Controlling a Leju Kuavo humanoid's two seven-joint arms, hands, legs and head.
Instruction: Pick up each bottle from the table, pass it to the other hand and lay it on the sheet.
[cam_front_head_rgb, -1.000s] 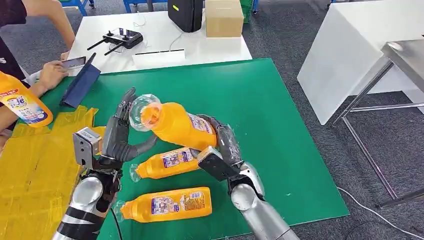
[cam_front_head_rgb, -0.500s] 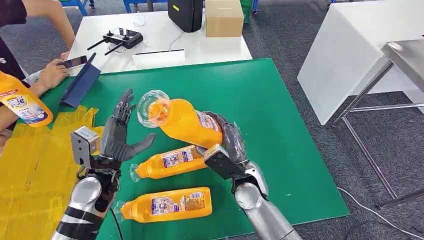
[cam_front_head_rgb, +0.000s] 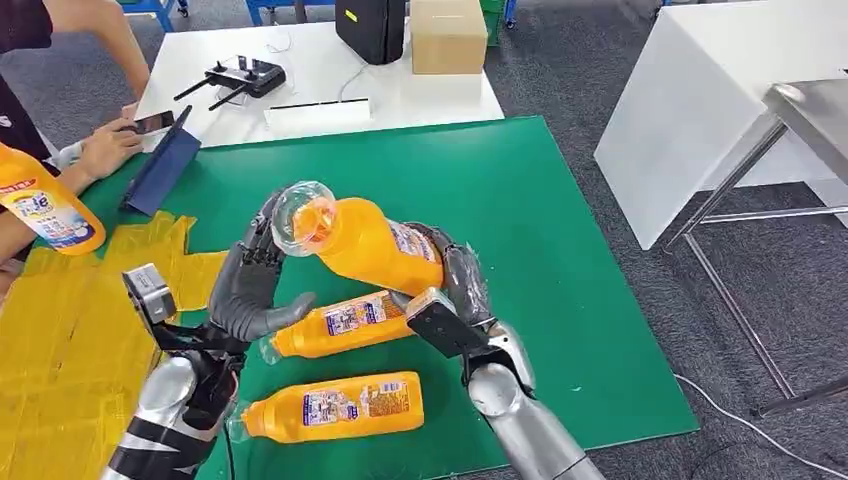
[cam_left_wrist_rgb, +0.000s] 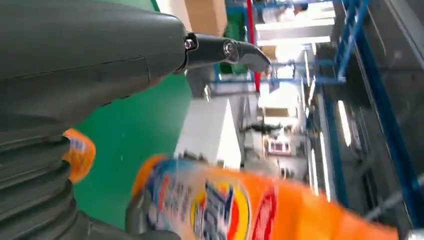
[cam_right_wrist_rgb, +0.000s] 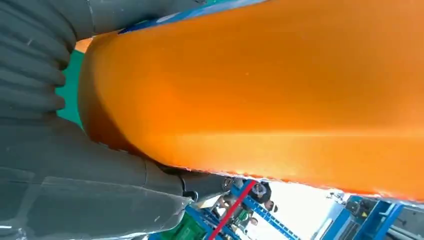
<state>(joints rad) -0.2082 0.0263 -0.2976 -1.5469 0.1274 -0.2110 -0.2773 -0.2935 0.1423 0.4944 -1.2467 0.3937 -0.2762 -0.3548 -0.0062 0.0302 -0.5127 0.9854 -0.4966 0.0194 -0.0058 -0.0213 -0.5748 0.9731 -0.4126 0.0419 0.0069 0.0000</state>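
1. One bottle matters now: the raised bottle (cam_front_head_rgb: 365, 243), held off the table in my right hand (cam_front_head_rgb: 455, 285), fingers wrapped round its lower body. The right wrist view confirms the grip: orange body (cam_right_wrist_rgb: 260, 90) pressed against the palm.
2. Long axis of the raised bottle: slanted, clear cap (cam_front_head_rgb: 298, 217) up and toward my left hand (cam_front_head_rgb: 250, 290), base down at the right hand.
3. Left hand relative to the raised bottle: at its cap end, fingers (cam_front_head_rgb: 262, 245) spread, holding nothing, palm facing the neck. Fingertips look just beside or touching the cap; I cannot tell which. In the left wrist view the label (cam_left_wrist_rgb: 220, 210) sits close above the thumb (cam_left_wrist_rgb: 150, 45), which is not wrapped round it.
4. My read: handover step, not yet done. Left hand is the nearer free hand; it must close on the upper body, between the cap and the right hand's grip.
5. Below the raised bottle, two more bottles lie flat on the green table (cam_front_head_rgb: 560, 230): middle bottle (cam_front_head_rgb: 345, 322) and near bottle (cam_front_head_rgb: 335, 408), caps pointing toward the yellow sheet (cam_front_head_rgb: 70, 340).
6. Sheet lies beyond the left hand from the raised bottle.
7. Risk: cap-end contact could tip it before the grip lands.
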